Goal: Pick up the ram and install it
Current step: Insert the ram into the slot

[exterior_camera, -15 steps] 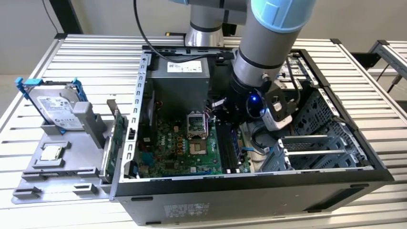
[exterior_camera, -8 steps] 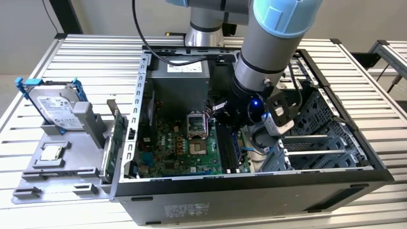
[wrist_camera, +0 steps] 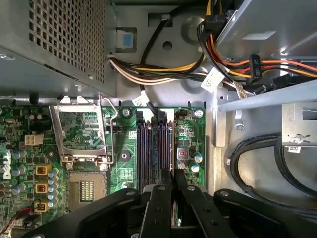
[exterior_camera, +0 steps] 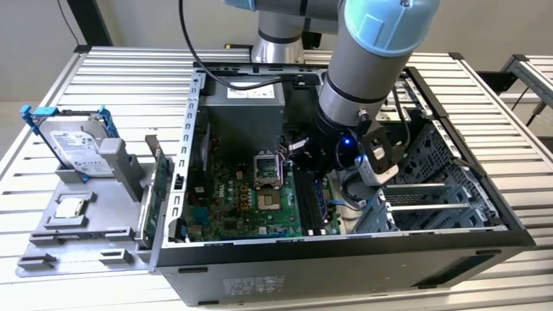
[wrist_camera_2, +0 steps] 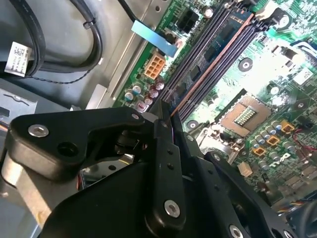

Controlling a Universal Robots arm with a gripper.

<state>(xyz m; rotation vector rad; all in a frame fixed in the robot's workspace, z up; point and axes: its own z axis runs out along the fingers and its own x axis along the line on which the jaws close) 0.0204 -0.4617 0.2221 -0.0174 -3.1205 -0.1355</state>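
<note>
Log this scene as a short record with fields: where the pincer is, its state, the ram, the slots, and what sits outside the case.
pincer: inside the case, low over the slots
pincer state: shut on ram, as far as shows
ram: blue stick, running along the slots; seated or not, cannot tell
hard drive: outside the case, at the exterior view's left

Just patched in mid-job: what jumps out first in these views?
The robot arm plunges into the open computer case, which fills the middle of the exterior view. In both wrist views the gripper is down at the memory slots on the green motherboard, with the ram, a thin blue stick, lying along the slots. A hard drive stands on a grey rack at the exterior view's left.
</note>
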